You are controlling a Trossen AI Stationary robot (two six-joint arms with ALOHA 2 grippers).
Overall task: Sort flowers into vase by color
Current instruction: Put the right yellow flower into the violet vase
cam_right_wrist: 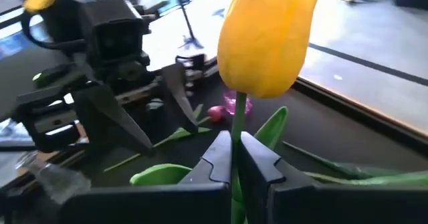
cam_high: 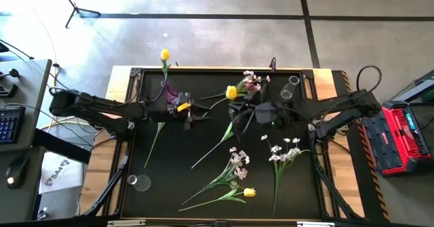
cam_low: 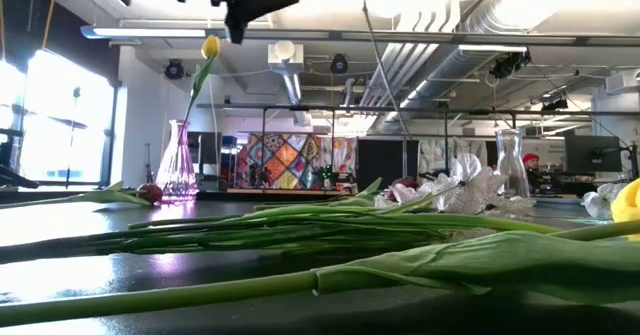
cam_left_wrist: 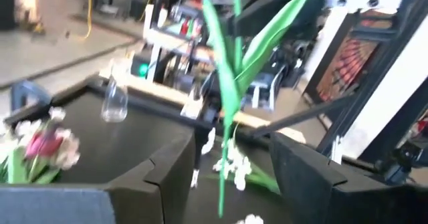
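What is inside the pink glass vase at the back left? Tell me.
One yellow tulip on a green stem stands in the pink ribbed glass vase. Nothing else shows inside; the tinted glass hides the stem's foot.

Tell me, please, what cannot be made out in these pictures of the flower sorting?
High view: the right end effector's hold on the yellow tulip is too small to see and is covered by bloom and arm.
Low view: a yellow bloom is cut off by the right edge.
Left wrist view: the pink-and-white bunch is blurred and cut by the edge.
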